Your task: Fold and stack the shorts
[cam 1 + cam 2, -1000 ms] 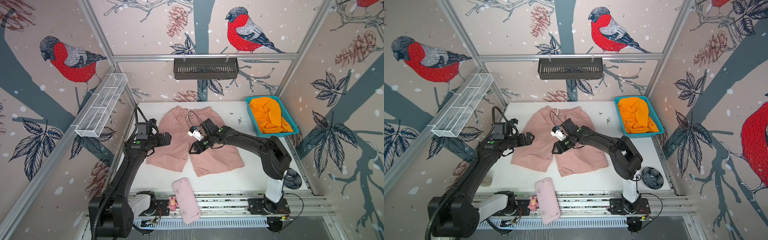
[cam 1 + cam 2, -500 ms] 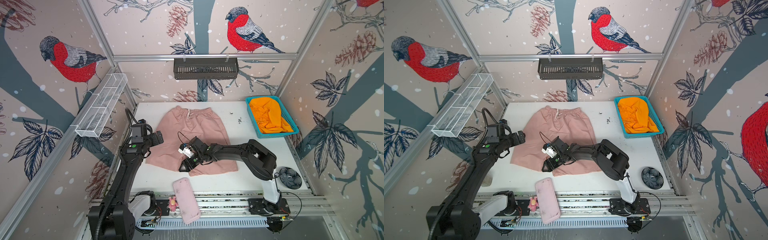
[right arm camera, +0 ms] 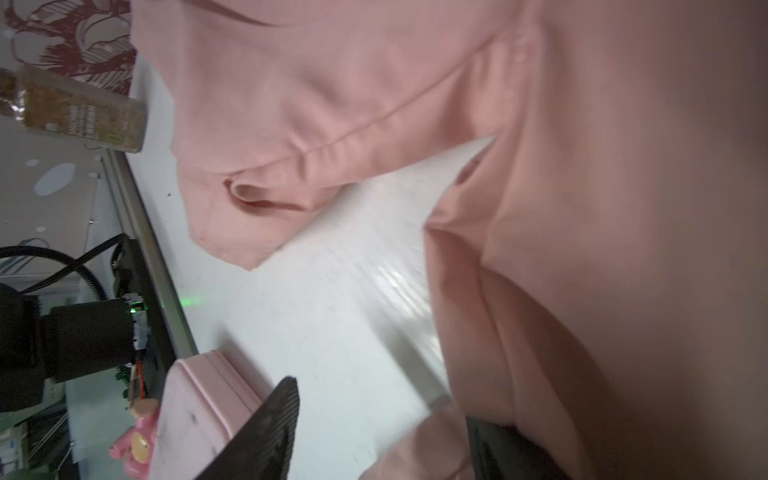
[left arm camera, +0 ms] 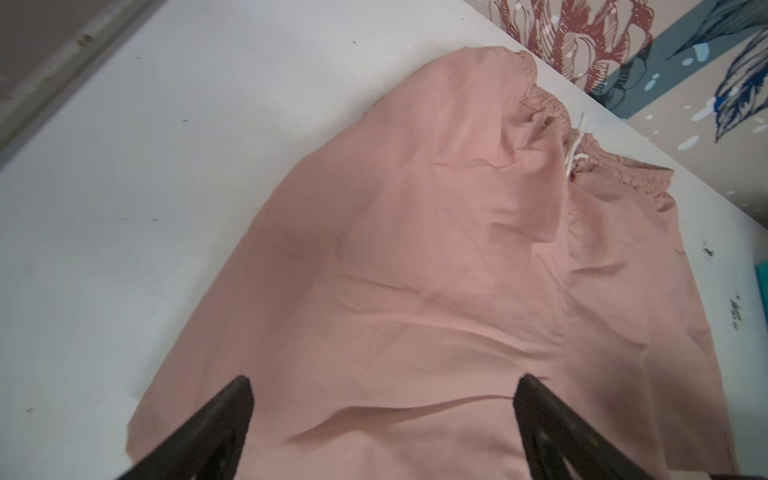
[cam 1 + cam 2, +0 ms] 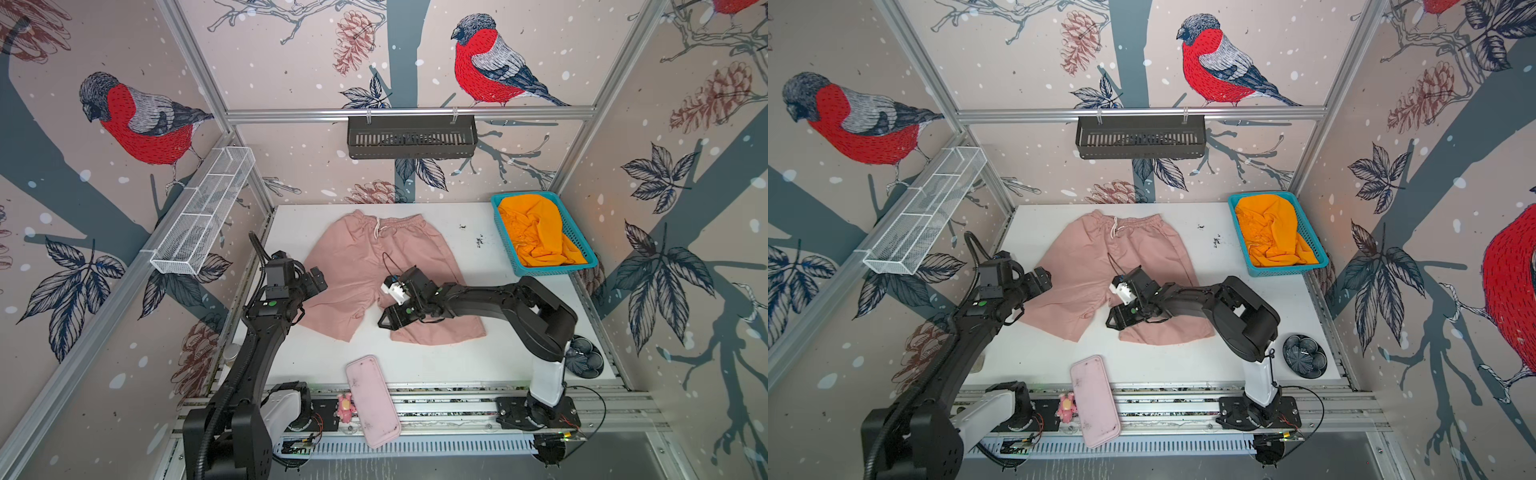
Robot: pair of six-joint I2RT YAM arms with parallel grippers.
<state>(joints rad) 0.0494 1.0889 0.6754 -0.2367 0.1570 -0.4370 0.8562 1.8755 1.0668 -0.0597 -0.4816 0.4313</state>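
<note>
— Where are the pink shorts [image 5: 374, 266] lying for us?

— They are lying flat in the middle of the table [image 5: 478, 365]. We are reading a top view as a clock, with the back wall at 12. Their long axis is running from 12 to 6: the waist end at 12, both leg hems at 6. The orange shorts [image 5: 536, 237] are lying crumpled in the teal basket [image 5: 544, 270], at about 2 o'clock from them and well apart.

— Which arm are we counting as nearer?

— The right gripper [image 5: 386, 322]. It is sitting low at the inner hem corner of the 3 o'clock leg, just beside the gap between the legs, and pointing toward 9. In the right wrist view its jaws are standing apart with a bit of hem between them, and we are not seeing them pinch it.

— What is the left gripper [image 5: 318, 278] doing?

— It is hanging over the outer edge of the 9 o'clock leg, jaws spread wide and holding nothing.

— So the fold is going sideways?

— We are judging so. The 3 o'clock leg is lying toward 3 from the right gripper, and it needs carrying across to 9, onto the other leg.
</note>
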